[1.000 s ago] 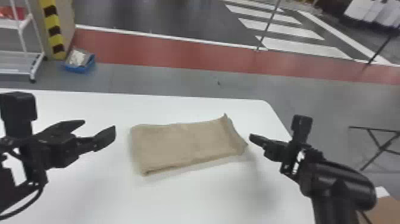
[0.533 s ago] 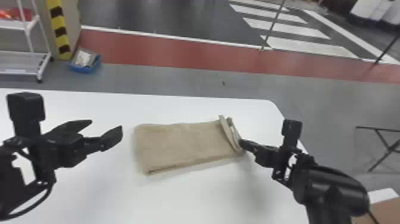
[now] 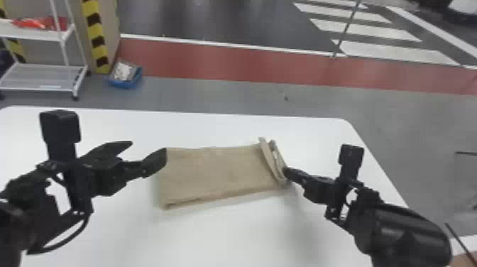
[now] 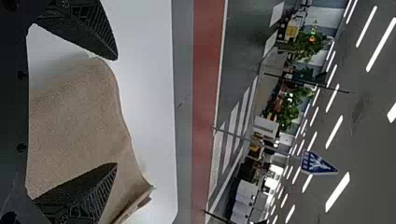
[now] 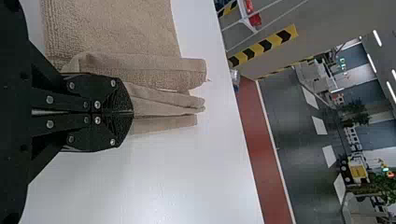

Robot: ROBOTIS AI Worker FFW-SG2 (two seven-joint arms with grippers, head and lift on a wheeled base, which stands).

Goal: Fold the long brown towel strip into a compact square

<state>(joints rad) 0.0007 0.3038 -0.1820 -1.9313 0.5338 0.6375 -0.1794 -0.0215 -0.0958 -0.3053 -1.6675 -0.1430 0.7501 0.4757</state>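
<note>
White table [image 3: 227, 234] with rounded corners, brown towel strip [image 3: 216, 170] lying folded on top

Head view high above counter [image 3: 227, 234], facing forward-down, wrist views low, close, aimed across its far edge [image 3: 227, 116], towel [image 3: 216, 170] and red floor band [image 3: 213, 64] common to all.

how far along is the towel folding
Partly done: the towel looks layered, with several edges at its right end. In hand: the right hand is shut on that end, which stands bent up. Left: folding across, since it lies oblong, not square.
</note>
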